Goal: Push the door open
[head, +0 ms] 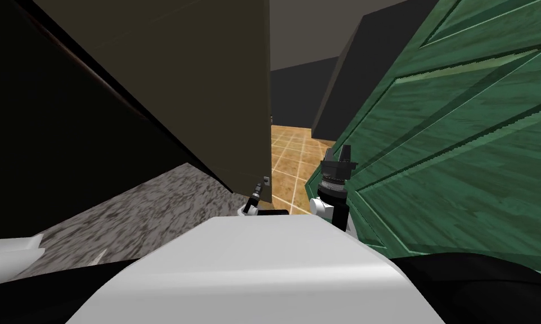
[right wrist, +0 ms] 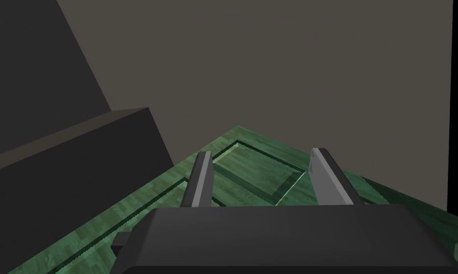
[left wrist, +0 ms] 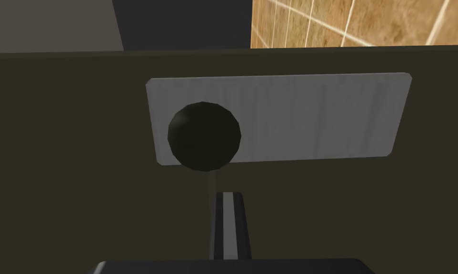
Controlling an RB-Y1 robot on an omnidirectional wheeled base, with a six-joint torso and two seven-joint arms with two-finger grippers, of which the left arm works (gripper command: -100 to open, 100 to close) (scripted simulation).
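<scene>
The green panelled door (head: pixel 460 157) stands swung aside on my right, leaving a gap ahead. My right gripper (head: pixel 342 152) is beside the door's face, and in its wrist view this gripper (right wrist: pixel 261 154) is open, its fingers lying close along the green panels (right wrist: pixel 252 166); whether they touch I cannot tell. On my left, the left gripper (head: pixel 256 194) is close to the edge of a dark brown door (head: pixel 207 84). In the left wrist view it (left wrist: pixel 228 194) is shut with nothing in it, pointing at a grey plate (left wrist: pixel 318 116) that bears a dark round knob (left wrist: pixel 204 135).
Tan tiled floor (head: pixel 289 163) shows through the gap between the brown door and the green door. Grey speckled floor (head: pixel 151 214) lies at my left, with a white object (head: pixel 10 253) at its near edge. A dark grey block (head: pixel 370 67) rises behind the green door.
</scene>
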